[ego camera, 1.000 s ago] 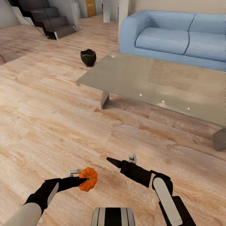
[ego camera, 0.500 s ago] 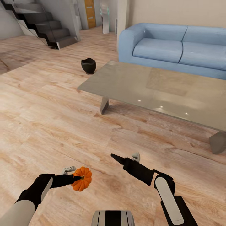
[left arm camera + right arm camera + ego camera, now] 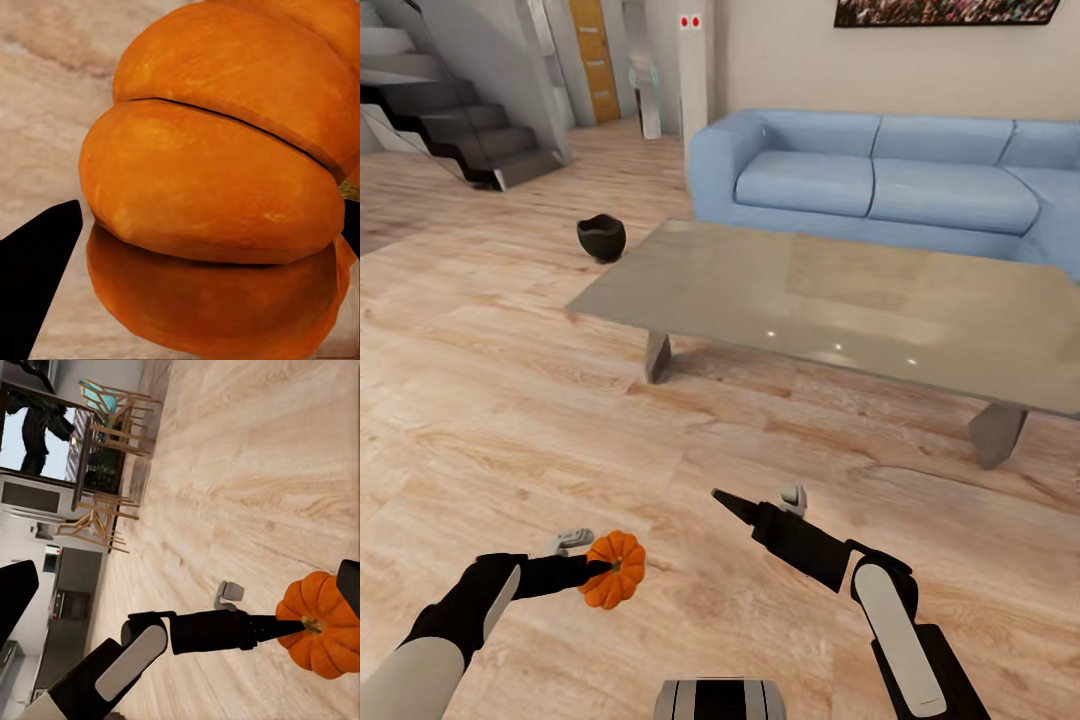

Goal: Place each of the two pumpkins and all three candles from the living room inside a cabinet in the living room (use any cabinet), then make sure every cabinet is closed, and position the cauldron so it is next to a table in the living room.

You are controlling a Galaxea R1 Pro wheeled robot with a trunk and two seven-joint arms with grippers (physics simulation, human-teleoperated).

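Note:
A small orange ribbed pumpkin (image 3: 614, 570) hangs low over the wooden floor in the head view, and my left gripper (image 3: 595, 558) is shut on it. In the left wrist view the pumpkin (image 3: 217, 187) sits between the black fingers (image 3: 34, 270). The right wrist view shows the same pumpkin (image 3: 322, 626) at the tip of the left arm. My right gripper (image 3: 755, 497) stands open and holds nothing, to the right of the pumpkin. The black cauldron (image 3: 601, 236) rests on the floor just off the far left corner of the glass table (image 3: 830, 300). Candles and cabinet are out of view.
A blue sofa (image 3: 870, 180) stands behind the table. Dark stairs (image 3: 455, 135) rise at the far left, with a doorway (image 3: 592, 60) beyond. Wooden dining chairs (image 3: 112, 435) show in the right wrist view. Open wood floor lies between me and the table.
The camera has lifted and turned, so table, sofa and cauldron sit further left and the wall shows. The pumpkin stays in my left gripper, carried slightly left; the right arm has barely moved.

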